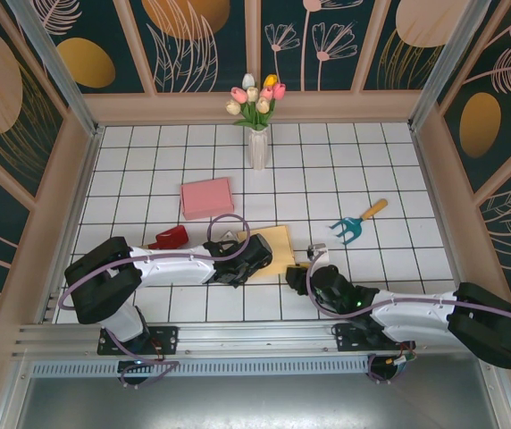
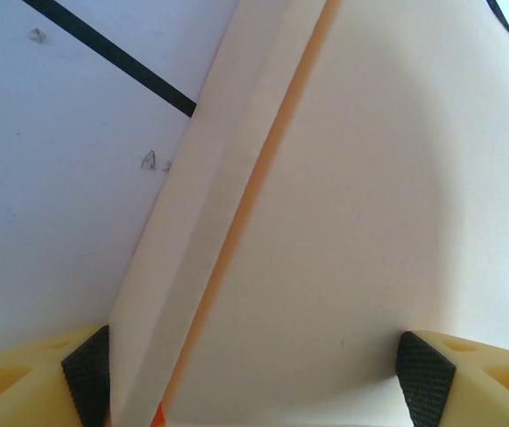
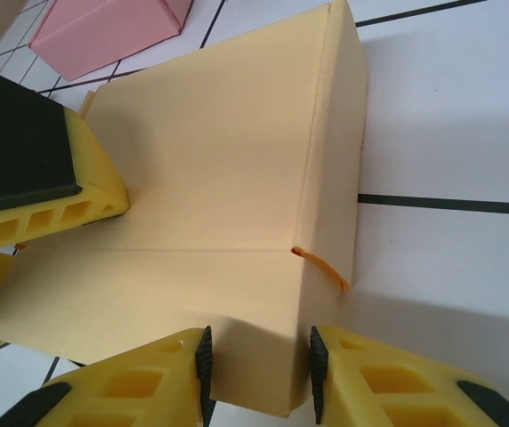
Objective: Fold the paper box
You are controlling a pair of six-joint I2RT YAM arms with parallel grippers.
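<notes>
**Right gripper (image 3: 259, 374) at the near corner of the paper box (image 3: 210, 178): crease, not crush**

Low in the right wrist view, jaws drawn close with the yellow corner between them. Impossible to tell whether pinching or merely bracketing. Left gripper (image 2: 254, 366) spread wide open, pads (image 2: 85, 374) in the two lower corners of its own view, straddling the flat panel. One left finger (image 3: 54, 178) resting on that panel at the left of the right wrist view. In the top view, box lying at centre frame on the tiled table (image 1: 398, 161), between both wrists, apart from the pink box (image 1: 206, 197) up and to the left.

Likely step in hand: turning the narrow strip along the right edge about its scored line.

- Use the left finger as an anvil, just inside the line.
- Swing the right wrist in a slow arc about the crease, not straight up, to avoid dragging the whole sheet.
- Grip lightly: probably thin card, easily dented.
- Mind the small orange slit (image 3: 321, 262) where two creases meet, and avoid pulling across it.
</notes>
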